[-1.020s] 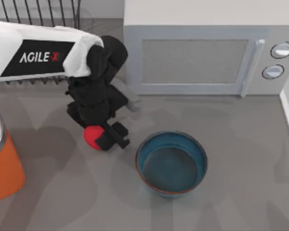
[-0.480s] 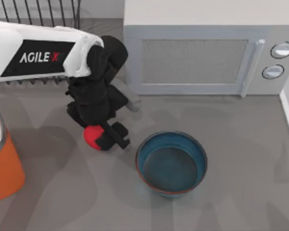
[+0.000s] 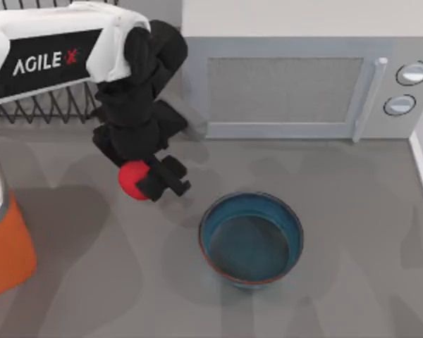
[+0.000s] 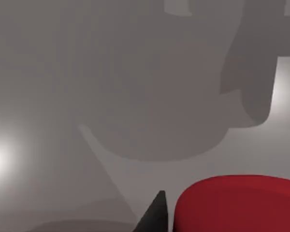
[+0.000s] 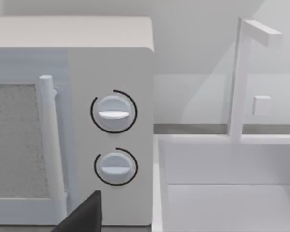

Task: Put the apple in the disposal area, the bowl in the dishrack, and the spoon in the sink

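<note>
Top view: the left gripper [image 3: 149,180] is seen closed on the apple [image 3: 132,179], held clear of the table [image 3: 352,211] to the left of the bowl [image 3: 251,238]. The disposal area [image 3: 3,246] lies at the far-left edge and the dishrack [image 3: 49,109] at the far side, behind the arm. Against the frame a second earlier, gripper and apple are recorded slightly farther away and higher; the bowl is unmoved.

Left wrist view: the apple [image 4: 239,203] is seen beside one dark fingertip [image 4: 154,215], with bare table beneath.

Right wrist view: the microwave [image 5: 111,130] and the sink [image 5: 222,188] are recorded; of the right gripper's state it cannot be told.

Judgement: the apple is taken as light, firm and smooth; a grip across its widest part should hold.
</note>
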Robot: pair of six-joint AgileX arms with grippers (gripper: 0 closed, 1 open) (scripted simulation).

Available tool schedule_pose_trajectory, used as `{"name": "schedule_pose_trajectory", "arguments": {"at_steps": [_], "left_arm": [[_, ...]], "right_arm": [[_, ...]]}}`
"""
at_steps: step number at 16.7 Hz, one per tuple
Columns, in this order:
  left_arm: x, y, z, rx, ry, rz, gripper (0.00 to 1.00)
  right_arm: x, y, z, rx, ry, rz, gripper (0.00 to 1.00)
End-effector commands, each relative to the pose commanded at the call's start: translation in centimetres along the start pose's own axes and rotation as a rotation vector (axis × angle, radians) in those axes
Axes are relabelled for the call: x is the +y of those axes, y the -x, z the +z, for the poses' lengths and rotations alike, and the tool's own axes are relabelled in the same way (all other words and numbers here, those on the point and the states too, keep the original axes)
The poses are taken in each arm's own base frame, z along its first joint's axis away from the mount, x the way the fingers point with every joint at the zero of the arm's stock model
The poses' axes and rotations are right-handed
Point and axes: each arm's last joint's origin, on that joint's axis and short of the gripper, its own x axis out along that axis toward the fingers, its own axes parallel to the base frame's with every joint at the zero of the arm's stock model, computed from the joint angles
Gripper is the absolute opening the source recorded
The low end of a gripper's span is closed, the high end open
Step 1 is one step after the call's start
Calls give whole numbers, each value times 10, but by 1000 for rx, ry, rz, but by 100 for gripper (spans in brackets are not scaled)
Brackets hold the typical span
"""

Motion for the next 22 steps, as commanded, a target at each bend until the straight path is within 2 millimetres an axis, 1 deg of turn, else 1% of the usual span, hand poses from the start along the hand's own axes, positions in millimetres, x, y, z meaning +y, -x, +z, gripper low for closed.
{"name": "schedule_pose_trajectory", "arguments": {"at_steps": [3, 5, 10, 13, 15, 17, 19, 22], "left_arm": [[-2, 37, -2, 7, -5, -3, 0], [-3, 53, -3, -8, -5, 3, 0], [-2, 53, -3, -6, -6, 3, 0], [9, 57, -11, 1, -36, -1, 0], [24, 62, -25, 6, -83, -5, 0], [43, 69, -45, 12, -153, -10, 0], [61, 77, -70, 16, -248, -17, 0], [84, 88, -115, 22, -421, -32, 0]], "right_arm": [[0, 0, 0, 0, 0, 0, 100], [0, 0, 0, 0, 0, 0, 100], [0, 0, 0, 0, 0, 0, 100], [0, 0, 0, 0, 0, 0, 100], [0, 0, 0, 0, 0, 0, 100], [0, 0, 0, 0, 0, 0, 100], [0, 0, 0, 0, 0, 0, 100], [0, 0, 0, 0, 0, 0, 100]]}}
